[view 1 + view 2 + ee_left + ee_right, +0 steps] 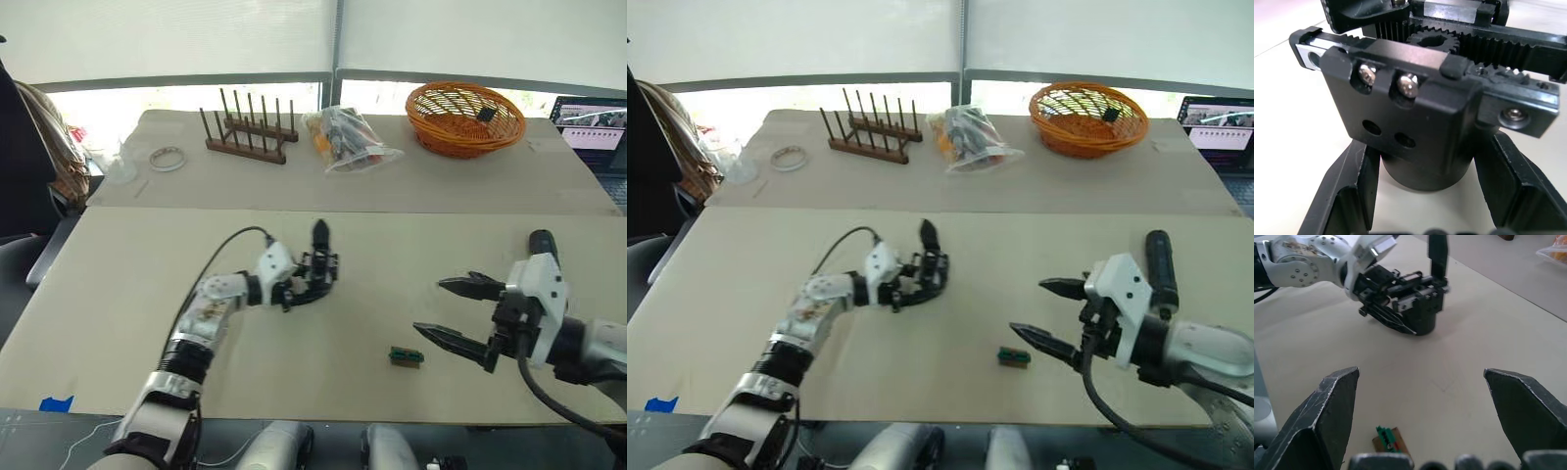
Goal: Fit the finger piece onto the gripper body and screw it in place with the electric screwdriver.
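Observation:
The gripper body (321, 262) stands on the tan table, a black assembly with a round base (1425, 174) and one pointed finger sticking up. My left gripper (306, 282) is shut on that base, its fingers (1347, 196) on either side. My right gripper (429, 307) hovers open and holds nothing, to the right of the body and pointing towards it. The electric screwdriver (1159, 266), a long black cylinder, lies on the table just behind my right hand. The finger piece is out of view.
A small green-and-brown part (406, 356) lies just left of my right gripper's lower fingertip. On the far table stand a wooden peg rack (250, 137), a plastic bag of items (348, 137), an orange basket (465, 119) and a tape ring (168, 158). A laptop (593, 122) is at the far right.

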{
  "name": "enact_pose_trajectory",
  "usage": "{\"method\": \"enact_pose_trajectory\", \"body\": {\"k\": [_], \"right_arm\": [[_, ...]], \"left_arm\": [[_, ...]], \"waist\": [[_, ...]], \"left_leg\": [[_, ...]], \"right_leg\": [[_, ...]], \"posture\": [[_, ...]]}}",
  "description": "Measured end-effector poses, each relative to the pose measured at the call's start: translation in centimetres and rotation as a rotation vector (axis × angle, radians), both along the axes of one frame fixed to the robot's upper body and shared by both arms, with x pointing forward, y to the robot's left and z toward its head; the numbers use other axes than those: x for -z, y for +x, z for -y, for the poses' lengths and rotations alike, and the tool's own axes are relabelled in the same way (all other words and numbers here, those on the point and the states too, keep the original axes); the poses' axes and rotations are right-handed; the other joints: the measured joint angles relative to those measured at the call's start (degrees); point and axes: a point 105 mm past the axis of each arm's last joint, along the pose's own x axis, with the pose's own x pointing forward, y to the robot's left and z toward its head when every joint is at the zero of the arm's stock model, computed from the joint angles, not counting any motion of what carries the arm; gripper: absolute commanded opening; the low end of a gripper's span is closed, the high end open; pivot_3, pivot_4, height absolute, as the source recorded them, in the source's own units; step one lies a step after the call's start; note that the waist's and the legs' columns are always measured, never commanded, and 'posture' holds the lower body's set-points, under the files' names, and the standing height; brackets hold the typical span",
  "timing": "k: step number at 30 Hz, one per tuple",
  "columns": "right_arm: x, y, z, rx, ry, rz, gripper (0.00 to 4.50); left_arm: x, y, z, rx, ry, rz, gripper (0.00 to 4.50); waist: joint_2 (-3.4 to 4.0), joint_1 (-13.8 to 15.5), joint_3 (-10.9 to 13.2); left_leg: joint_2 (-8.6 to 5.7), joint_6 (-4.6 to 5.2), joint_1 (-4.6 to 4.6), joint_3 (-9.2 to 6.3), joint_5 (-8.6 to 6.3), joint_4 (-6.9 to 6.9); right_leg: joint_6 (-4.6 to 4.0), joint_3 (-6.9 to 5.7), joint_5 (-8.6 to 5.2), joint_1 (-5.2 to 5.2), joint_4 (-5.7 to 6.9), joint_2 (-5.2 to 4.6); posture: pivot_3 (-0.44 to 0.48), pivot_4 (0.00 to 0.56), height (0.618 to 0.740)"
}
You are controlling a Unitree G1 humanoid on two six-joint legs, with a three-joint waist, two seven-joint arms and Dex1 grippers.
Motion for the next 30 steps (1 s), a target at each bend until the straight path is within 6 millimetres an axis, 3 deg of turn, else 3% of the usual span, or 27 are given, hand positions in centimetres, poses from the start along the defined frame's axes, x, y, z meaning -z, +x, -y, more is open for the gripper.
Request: {"method": "enact_pose_trajectory", "body": {"k": [7, 12, 14, 17, 25, 30], "right_arm": [[0.8, -0.7, 1.0, 0.097, -0.002, -0.023, 4.5], [1.5, -0.8, 1.4, 0.132, -0.022, -0.043, 4.5], [1.6, -0.8, 1.5, 0.14, -0.025, -0.041, 4.5], [1.5, -0.7, 1.6, 0.145, -0.029, -0.033, 4.5], [1.6, -0.6, 1.7, 0.15, -0.027, -0.035, 4.5], [1.4, -0.2, 2.2, 0.142, -0.029, -0.032, 4.5]], "left_arm": [[-0.5, -0.2, 6.5, -0.02, -0.013, 0.013, 2.29], [0.1, -0.8, 8.1, -0.012, -0.004, -0.015, 2.29], [0.4, -0.9, 8.0, -0.019, 0.003, -0.019, 3.35], [1.0, -1.0, 7.8, -0.019, 0.013, -0.029, 4.47], [0.8, -0.6, 4.0, 0.025, 0.12, 0.003, 4.47], [-0.9, -0.7, 0.7, 0.157, 0.209, -0.003, 4.47]], "waist": [[-0.01, -0.86, 0.0], [-0.01, -0.94, 0.0], [-0.01, -0.88, 0.0], [0.0, -0.76, 0.0], [0.01, -0.71, -0.01], [0.02, -1.0, -0.01]], "left_leg": [[0.1, -0.08, 0.03, 0.03, 0.05, -0.14], [0.09, -0.09, 0.03, 0.05, 0.06, -0.14], [0.09, -0.1, 0.05, 0.05, 0.06, -0.14], [0.07, -0.1, 0.09, 0.05, 0.06, -0.13], [0.07, -0.1, 0.1, 0.05, 0.06, -0.13], [0.08, -0.1, 0.11, 0.04, 0.06, -0.16]], "right_leg": [[0.0, 0.05, -0.01, -0.03, 0.02, -0.01], [0.0, 0.03, 0.0, -0.06, 0.02, 0.04], [0.0, 0.03, -0.01, -0.04, 0.02, 0.05], [0.0, 0.03, 0.0, 0.0, 0.02, 0.04], [0.0, 0.02, 0.0, -0.01, 0.02, 0.05], [0.0, 0.01, -0.01, -0.05, 0.03, 0.07]], "posture": [[0.0, 0.15, 0.74], [0.0, 0.15, 0.74], [0.0, 0.15, 0.74], [0.0, 0.15, 0.74], [0.0, 0.15, 0.74], [0.0, 0.15, 0.74]]}}
